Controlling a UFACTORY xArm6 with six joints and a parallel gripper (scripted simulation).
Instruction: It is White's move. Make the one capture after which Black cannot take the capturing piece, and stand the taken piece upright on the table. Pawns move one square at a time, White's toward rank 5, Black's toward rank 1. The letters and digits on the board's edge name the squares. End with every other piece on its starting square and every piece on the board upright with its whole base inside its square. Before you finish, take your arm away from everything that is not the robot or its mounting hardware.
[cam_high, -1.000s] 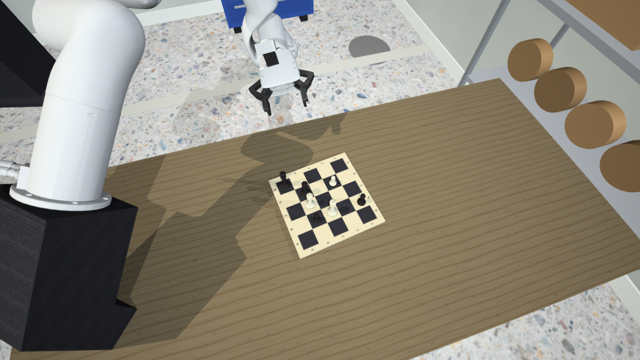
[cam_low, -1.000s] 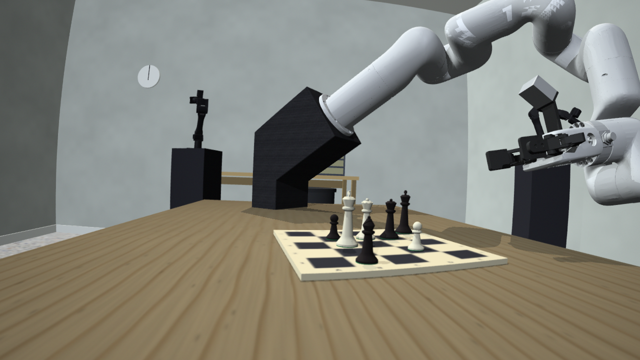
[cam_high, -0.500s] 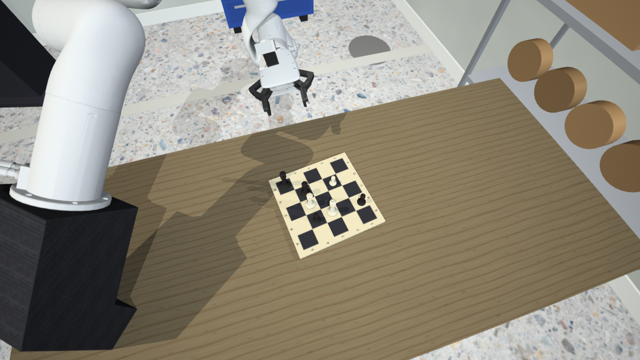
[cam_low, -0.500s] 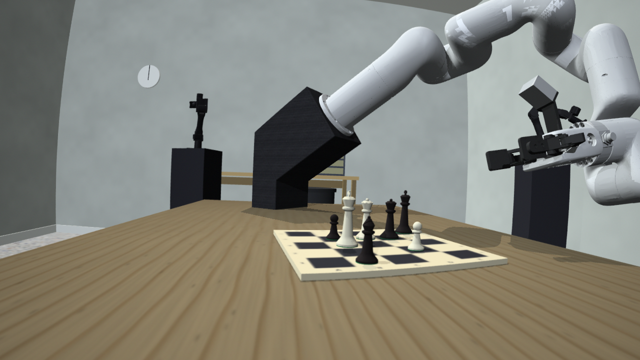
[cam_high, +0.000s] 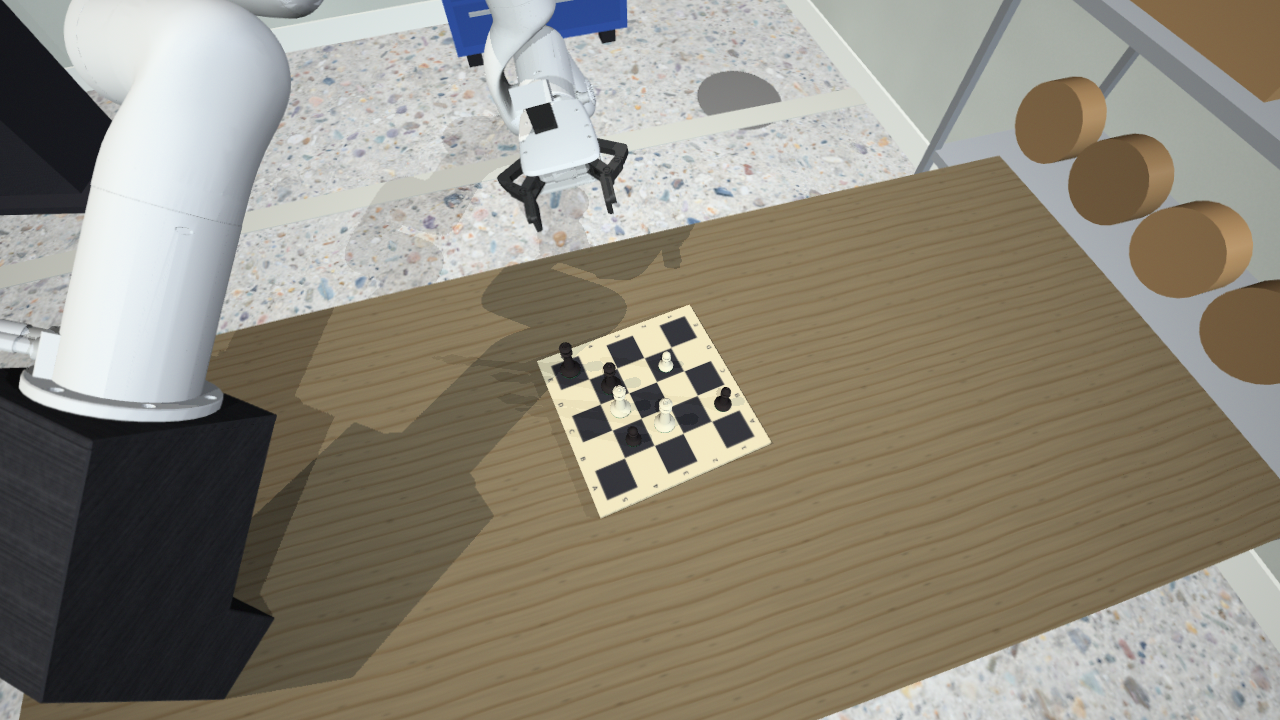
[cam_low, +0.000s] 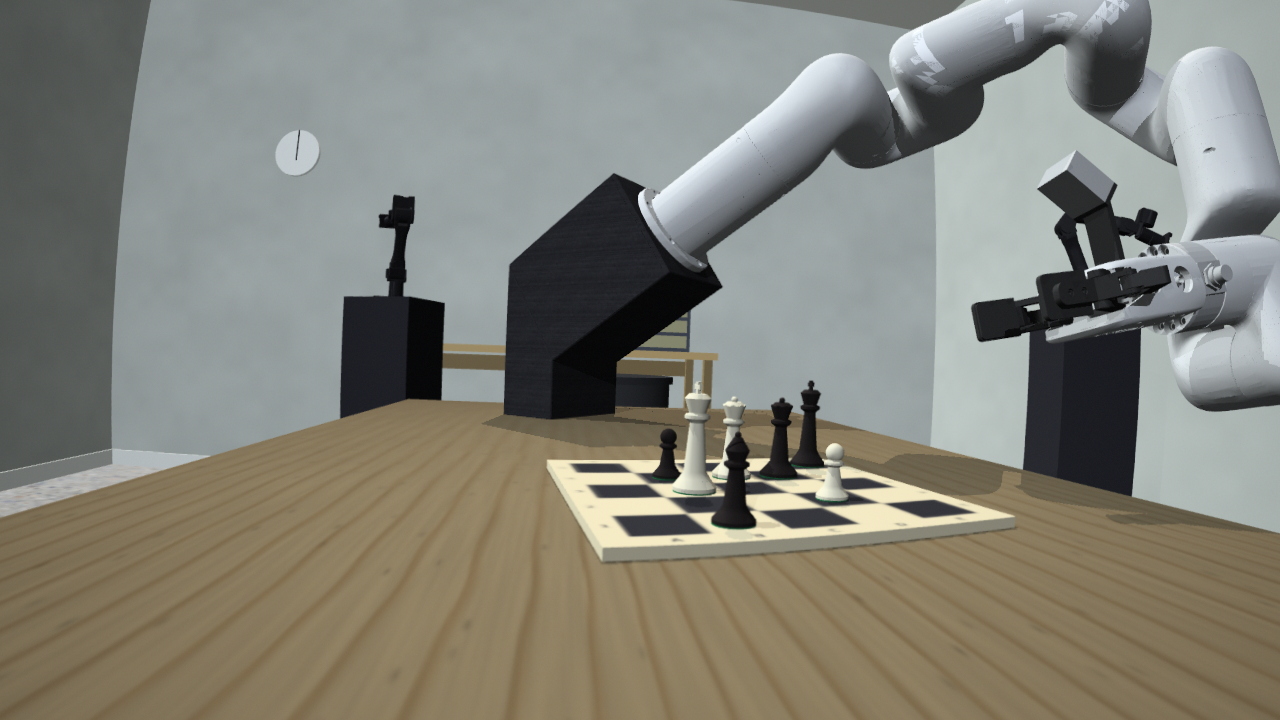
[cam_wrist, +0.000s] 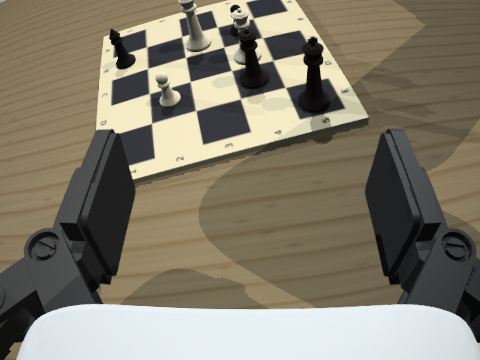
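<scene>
End effector (cam_high: 572, 198) open, beside chessboard (cam_high: 651, 408)

The board (cam_high: 739, 435) is cream with black squares. Four pieces are black, such as the black pawn (cam_high: 722, 399); three are off-white, such as the white pawn (cam_high: 665, 361). The counter (cam_high: 939, 429) is brown, streaked woodgrain. The tool (cam_high: 570, 203) has black fingers on a white body.

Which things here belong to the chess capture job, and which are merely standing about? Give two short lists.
Job: chessboard; white pieces, e.g. the white king; black pieces, e.g. the black queen; table for the taken piece; open, empty gripper.

Standing about: brown cylinders on the shelf; blue cabinet; wall clock.
</scene>
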